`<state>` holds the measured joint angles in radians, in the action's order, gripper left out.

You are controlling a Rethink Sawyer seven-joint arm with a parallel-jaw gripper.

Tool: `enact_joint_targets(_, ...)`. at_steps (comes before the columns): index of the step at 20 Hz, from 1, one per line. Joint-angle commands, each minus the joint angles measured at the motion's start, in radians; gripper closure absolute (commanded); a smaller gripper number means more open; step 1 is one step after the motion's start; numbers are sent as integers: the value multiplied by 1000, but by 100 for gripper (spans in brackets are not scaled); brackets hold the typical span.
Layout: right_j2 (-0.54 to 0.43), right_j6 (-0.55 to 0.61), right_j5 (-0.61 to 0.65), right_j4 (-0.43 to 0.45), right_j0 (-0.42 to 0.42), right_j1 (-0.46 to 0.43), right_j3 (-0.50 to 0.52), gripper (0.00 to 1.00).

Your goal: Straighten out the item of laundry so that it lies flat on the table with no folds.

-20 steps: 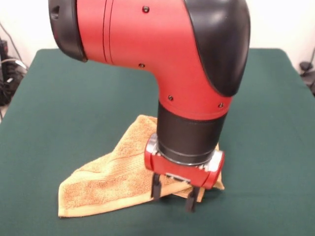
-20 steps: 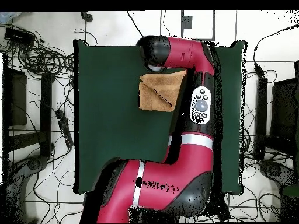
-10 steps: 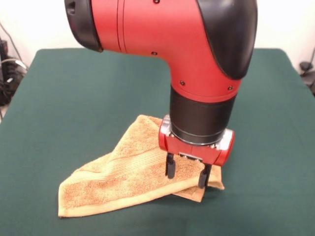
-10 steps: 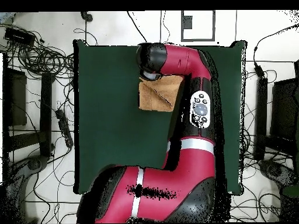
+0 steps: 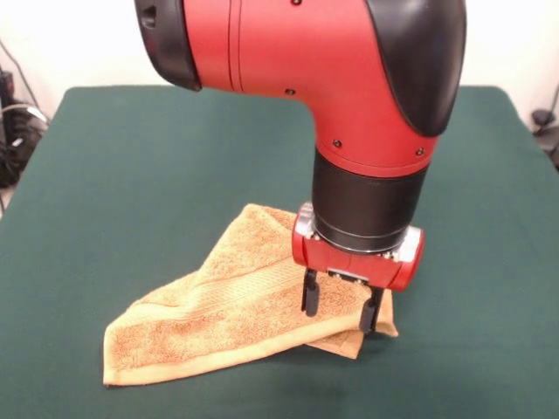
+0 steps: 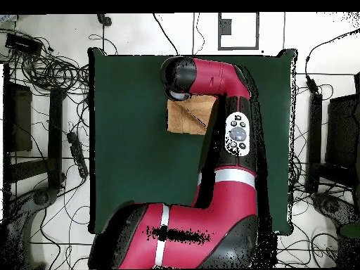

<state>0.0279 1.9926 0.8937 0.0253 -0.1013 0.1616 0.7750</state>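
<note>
The orange-tan towel (image 5: 218, 305) lies folded over itself on the green table (image 5: 113, 175), near the front edge in the front view. A woven band runs along its upper layer. My gripper (image 5: 340, 309) hangs open just above the towel's right corner, its two fingers spread apart with nothing between them. In the overhead view the towel (image 6: 188, 117) lies near the table's (image 6: 126, 155) far edge, partly covered by my arm, and the gripper itself is hidden under the wrist.
My red arm (image 6: 225, 133) crosses the right half of the table in the overhead view. Cables and equipment (image 6: 42, 84) lie on the floor around the table.
The gripper has moved to the right in the front view, along the towel's near edge toward its right corner, and sits at the same height. The towel has not moved.
</note>
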Motion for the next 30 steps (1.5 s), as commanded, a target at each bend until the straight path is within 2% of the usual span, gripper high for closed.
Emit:
enact_joint_targets(1,-136,-42,-90,17,39,-59,160,0)
enact_joint_targets(12,-115,8,-61,33,72,-172,52,0)
enact_joint_targets(22,-121,2,-46,20,71,-177,53,0)
enact_joint_targets(27,-112,22,-99,31,75,-177,55,0)
enact_joint_targets(28,-107,31,-109,36,79,-177,54,100)
enact_joint_targets(30,-103,37,-116,39,82,-178,51,100)
